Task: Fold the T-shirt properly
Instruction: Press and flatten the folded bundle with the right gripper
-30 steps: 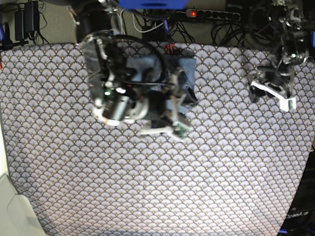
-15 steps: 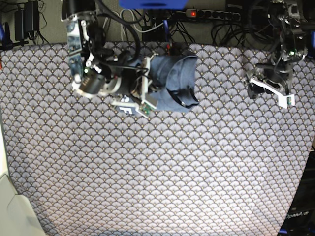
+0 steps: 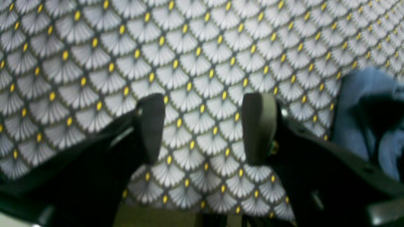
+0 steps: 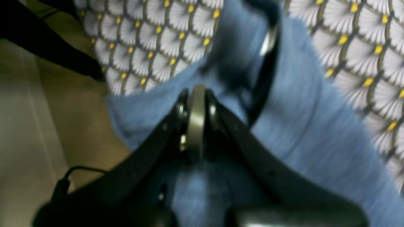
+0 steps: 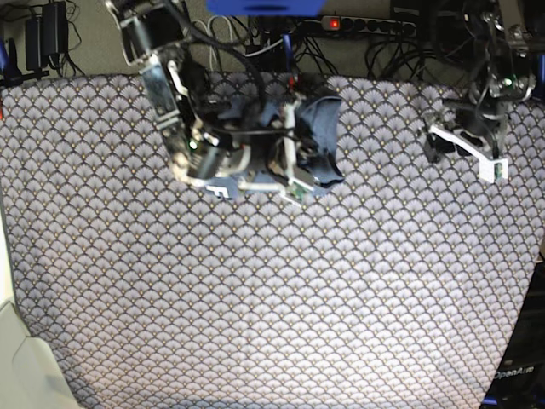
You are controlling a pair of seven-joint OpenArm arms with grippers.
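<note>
The T-shirt lay bunched in a dark blue heap near the far edge of the surface, on the grey fan-patterned covering and just below the power strip and cables along the back. The right pincer sat directly over the heap's right-hand part. In the right wrist view its pads were pressed flat together with no gap, and blue cloth filled the frame around and beneath them. The picture was too blurred to tell whether any fabric was caught between them. A dark folded edge of the shirt ran up past the tips.

The left pincer hung well apart from the shirt, near the surface's far right side. Its two fingers stood spread with bare patterned covering between them, holding nothing. In that wrist view a fold of the blue shirt showed at the right edge of the frame, beside the pincer and not touching it.
</note>
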